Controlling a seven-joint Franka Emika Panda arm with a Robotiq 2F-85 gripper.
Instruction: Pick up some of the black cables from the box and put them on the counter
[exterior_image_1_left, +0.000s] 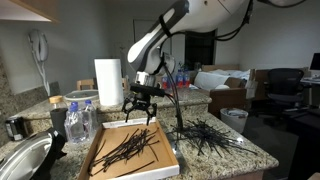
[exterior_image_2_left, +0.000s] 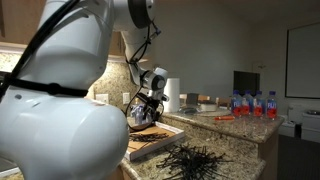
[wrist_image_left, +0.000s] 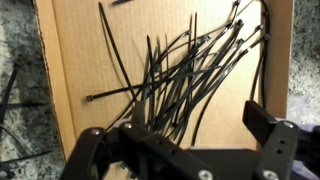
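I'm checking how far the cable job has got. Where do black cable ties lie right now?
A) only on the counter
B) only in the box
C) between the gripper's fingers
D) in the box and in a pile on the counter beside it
D: black cables lie in the box, a second pile sits on the counter beside it, and the open gripper above the box holds none.

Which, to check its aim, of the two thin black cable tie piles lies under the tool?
The pile in the white-rimmed cardboard box; the other is spread on the speckled granite counter.
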